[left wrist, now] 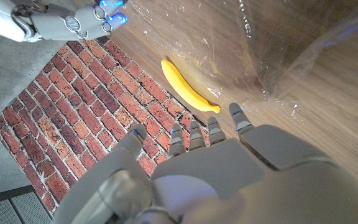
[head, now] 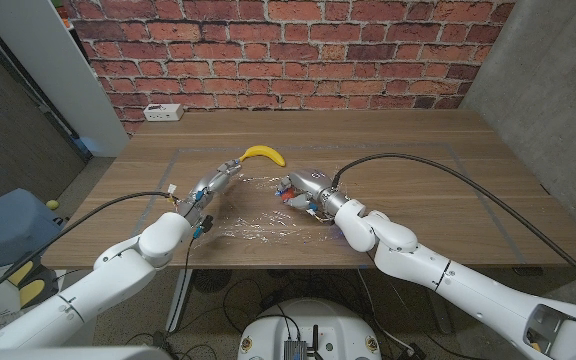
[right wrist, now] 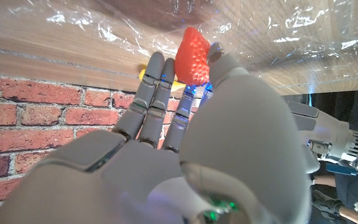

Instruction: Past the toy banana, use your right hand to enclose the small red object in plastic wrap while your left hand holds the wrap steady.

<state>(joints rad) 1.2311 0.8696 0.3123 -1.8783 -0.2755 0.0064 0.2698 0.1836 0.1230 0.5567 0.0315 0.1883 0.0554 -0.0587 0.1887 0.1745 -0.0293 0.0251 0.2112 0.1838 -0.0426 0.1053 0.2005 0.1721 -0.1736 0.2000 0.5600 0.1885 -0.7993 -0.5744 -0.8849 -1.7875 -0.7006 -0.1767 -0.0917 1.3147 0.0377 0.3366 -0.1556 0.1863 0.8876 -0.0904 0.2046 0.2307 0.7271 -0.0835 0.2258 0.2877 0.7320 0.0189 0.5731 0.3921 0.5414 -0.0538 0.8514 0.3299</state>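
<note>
Brick wall backed the wooden table (head: pixel 418 170) in the head view, where the banana (head: pixel 263 153) lay at mid-table, the wrap (head: pixel 253 215) spread just nearer than it, the left hand (head: pixel 211 187) hovered over the wrap's left edge with fingers stretched toward the banana, and the right hand (head: pixel 303 188) held a red strawberry (head: pixel 294 198) over the wrap's right part. From the left wrist, the left hand (left wrist: pixel 216 168) showed straight, slightly parted fingers holding nothing, with the banana (left wrist: pixel 188 87) beyond them beside the wrap (left wrist: pixel 272 43). From the right wrist, the right hand (right wrist: pixel 185 124) pinched the strawberry (right wrist: pixel 192 56) between thumb and fingers against the crinkled wrap (right wrist: pixel 104 25).
</note>
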